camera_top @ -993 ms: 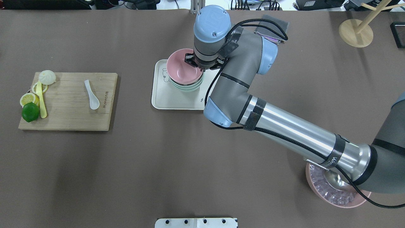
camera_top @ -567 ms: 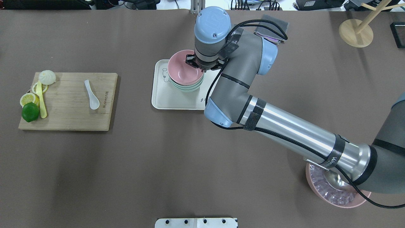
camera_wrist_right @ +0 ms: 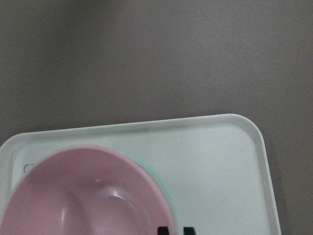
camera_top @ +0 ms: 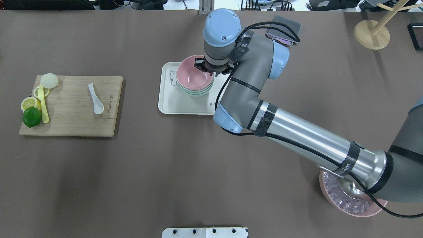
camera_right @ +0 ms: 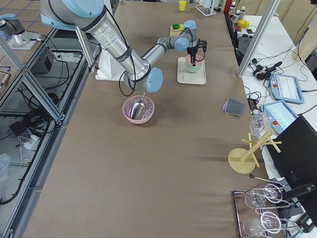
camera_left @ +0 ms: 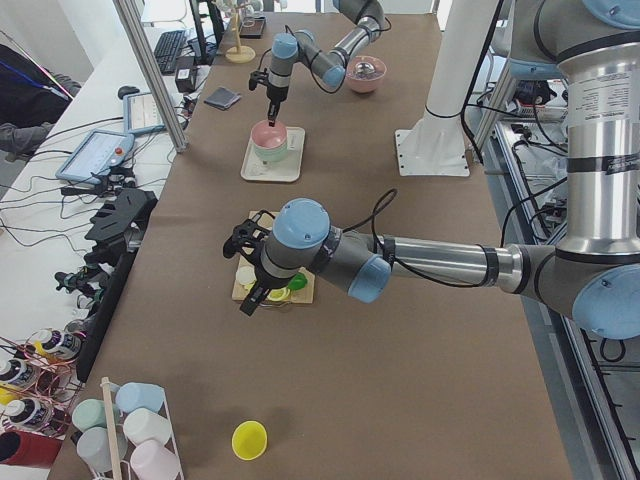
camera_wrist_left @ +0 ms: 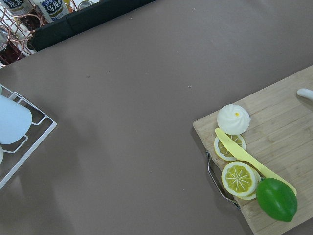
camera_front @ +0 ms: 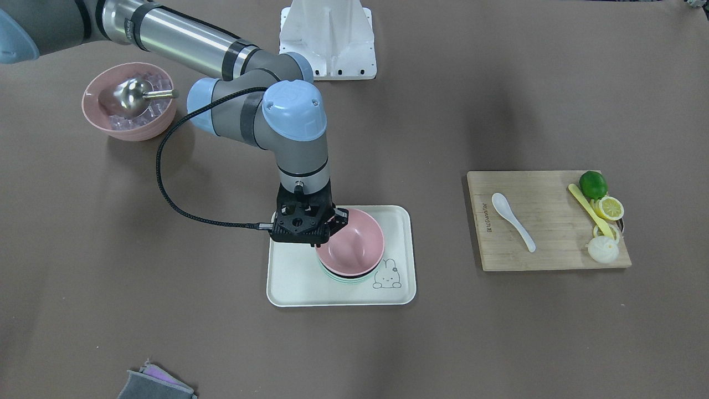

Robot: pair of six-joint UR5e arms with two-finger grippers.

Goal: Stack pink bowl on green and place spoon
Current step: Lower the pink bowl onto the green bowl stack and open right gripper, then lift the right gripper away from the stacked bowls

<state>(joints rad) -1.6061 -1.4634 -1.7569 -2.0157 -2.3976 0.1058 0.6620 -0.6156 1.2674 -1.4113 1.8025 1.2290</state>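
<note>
Seen from overhead, the right gripper pinches the pink bowl by its rim at about two o'clock, jaws closed on the wall. The bowl is nested in, or just above, the green bowl on the white tray. Stacking looks nearly done; next the jaws should release and lift clear. The spoon lies on the cutting board, at nine o'clock from the tray. The left gripper hovers over that board; its jaws' opening cannot be told.
</note>
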